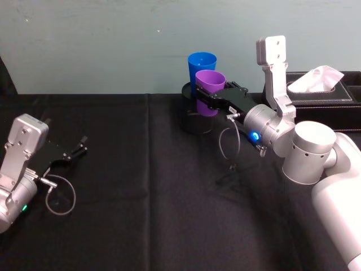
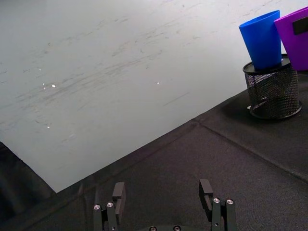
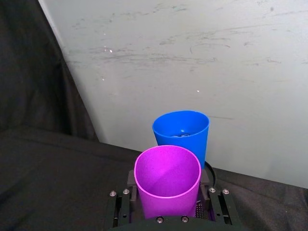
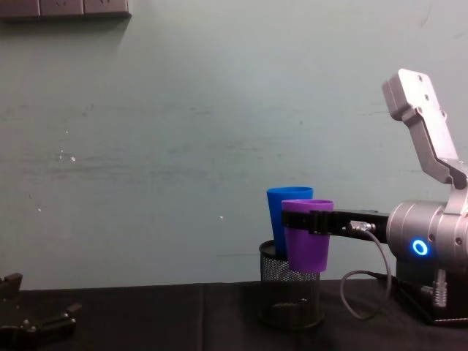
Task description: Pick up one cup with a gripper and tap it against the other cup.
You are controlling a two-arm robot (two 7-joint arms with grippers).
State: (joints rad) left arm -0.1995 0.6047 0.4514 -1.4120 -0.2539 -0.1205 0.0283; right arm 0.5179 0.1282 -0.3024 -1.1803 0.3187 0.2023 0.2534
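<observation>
Since the purple cup (image 4: 307,248) is a smooth, thin-walled plastic tumbler, it probably weighs next to nothing, flexes if squeezed hard, and is slick and tapered, so it could slide down out of a loose grip. Best hold looks like high on the wall, just under the rolled rim where it's stiffest. That is where the right gripper (image 1: 207,97) has it: jaws closed on the upper wall from either side, black fingers (image 4: 316,218) banding it just below the rim. The cup is upright, mouth up, base hanging clear in the air.

The blue cup (image 3: 181,132) is right behind it, standing upright on top of the black mesh pen holder (image 2: 272,91) near the back of the table (image 1: 141,197). The rims are about level and the walls very close; I can't tell whether they touch. A tap likely needs only a short nudge, kept gentle so the holder doesn't tip.

The left gripper (image 1: 79,148) is parked low at the table's left, jaws apart, holding nothing.
</observation>
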